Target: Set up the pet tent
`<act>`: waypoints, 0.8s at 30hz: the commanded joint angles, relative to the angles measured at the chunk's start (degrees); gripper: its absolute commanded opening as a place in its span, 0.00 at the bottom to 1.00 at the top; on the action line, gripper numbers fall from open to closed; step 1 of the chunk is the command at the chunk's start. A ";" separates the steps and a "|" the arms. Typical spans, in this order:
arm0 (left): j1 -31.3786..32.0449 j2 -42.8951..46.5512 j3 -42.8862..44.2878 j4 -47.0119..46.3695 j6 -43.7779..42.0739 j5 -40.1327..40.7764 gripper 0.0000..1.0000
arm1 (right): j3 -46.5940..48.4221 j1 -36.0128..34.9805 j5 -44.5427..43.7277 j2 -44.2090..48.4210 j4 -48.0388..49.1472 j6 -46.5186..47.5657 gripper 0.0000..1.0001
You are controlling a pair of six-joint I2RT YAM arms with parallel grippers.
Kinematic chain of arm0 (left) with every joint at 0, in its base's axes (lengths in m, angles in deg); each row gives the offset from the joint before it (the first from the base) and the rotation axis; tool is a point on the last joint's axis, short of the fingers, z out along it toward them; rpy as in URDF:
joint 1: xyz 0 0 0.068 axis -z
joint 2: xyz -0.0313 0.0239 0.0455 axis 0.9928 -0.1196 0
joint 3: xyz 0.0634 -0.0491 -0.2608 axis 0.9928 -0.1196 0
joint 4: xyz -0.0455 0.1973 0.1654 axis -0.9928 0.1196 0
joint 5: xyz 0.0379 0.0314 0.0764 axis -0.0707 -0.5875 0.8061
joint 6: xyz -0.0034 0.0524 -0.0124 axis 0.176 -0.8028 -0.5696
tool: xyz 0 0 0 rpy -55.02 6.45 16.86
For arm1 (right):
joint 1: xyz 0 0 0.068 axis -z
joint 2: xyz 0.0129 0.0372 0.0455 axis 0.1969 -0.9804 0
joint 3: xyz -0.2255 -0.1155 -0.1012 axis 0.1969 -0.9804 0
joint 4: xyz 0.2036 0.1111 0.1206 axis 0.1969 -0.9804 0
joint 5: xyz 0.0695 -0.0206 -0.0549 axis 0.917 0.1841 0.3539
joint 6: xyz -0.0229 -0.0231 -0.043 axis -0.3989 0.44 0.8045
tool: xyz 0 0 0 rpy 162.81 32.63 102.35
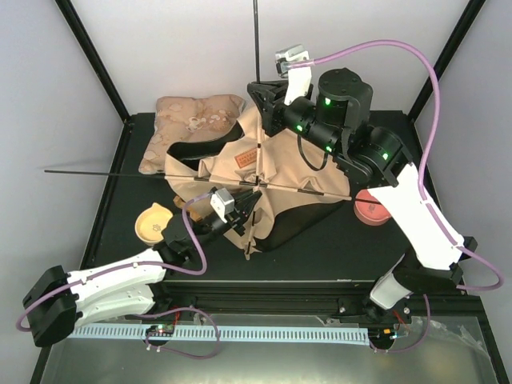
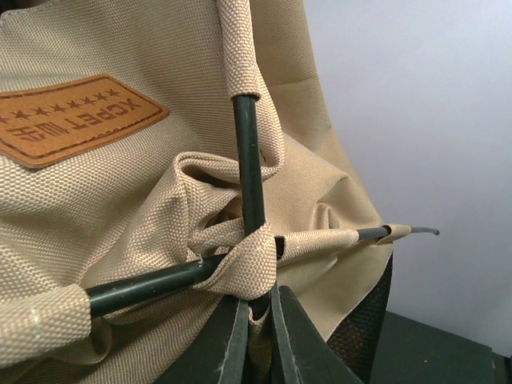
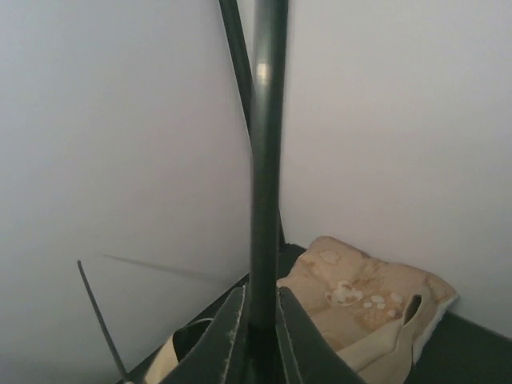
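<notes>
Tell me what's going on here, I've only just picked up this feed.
Both arms are working on the tan canvas pet tent, which lies slumped mid-way on the black table, not yet standing. The left gripper is shut on the tan fabric loop where two thin black poles cross. The right gripper is closed around the upright pole rising at the back. A beige floral cushion, a yellow cat-shaped bowl and a reddish round dish lie around it.

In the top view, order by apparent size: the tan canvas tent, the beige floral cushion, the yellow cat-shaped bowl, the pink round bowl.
1. tan canvas tent
2. beige floral cushion
3. yellow cat-shaped bowl and pink round bowl: unsure, the pink one is partly hidden.
</notes>
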 commanded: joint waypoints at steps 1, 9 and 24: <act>0.90 -1.16 1.05 4.25 -2.29 1.06 0.02 | -0.92 0.31 0.85 2.59 2.15 1.23 0.03; 1.68 -1.94 9.44 10.82 -3.38 6.07 0.21 | -9.98 0.31 6.35 7.77 4.62 0.83 0.01; 2.79 -8.19 23.85 8.18 -9.29 9.64 0.21 | -19.51 0.21 6.71 14.20 5.89 -3.15 0.01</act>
